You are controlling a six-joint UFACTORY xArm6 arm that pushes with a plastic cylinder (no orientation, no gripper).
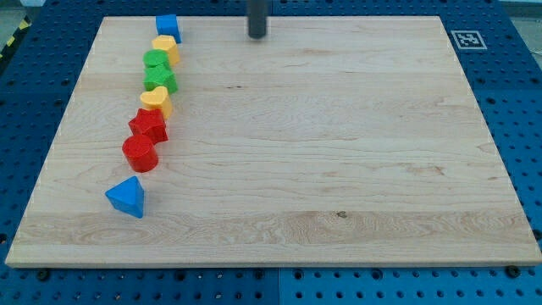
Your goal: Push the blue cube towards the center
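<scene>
A pale wooden board [339,169] lies on a blue perforated table [525,127], and eight small coloured blocks sit on it in a loose line down the view's left side. Counting by colour: two blue, two yellow, two green and two red. At the view's top of the line is the blue cube [168,26], close to the board's far edge. Just below it, touching or nearly so, comes a yellow block [167,48], then a green block [157,61] and a second green block [160,80], pressed together. Below these lie a second yellow block [156,100], a red star-shaped block [148,125] and a red cylinder [141,154], each close against the next. Apart from the chain, nearer the view's bottom, sits a blue triangular block [127,197] on its own. One dark rod comes down from the view's top, and my tip [257,36] rests on the board well to the right of the blue cube, touching no block. The rod has no jaws to open or close and carries nothing. One black-and-white square marker [467,39] is fixed at the board's top right corner.
</scene>
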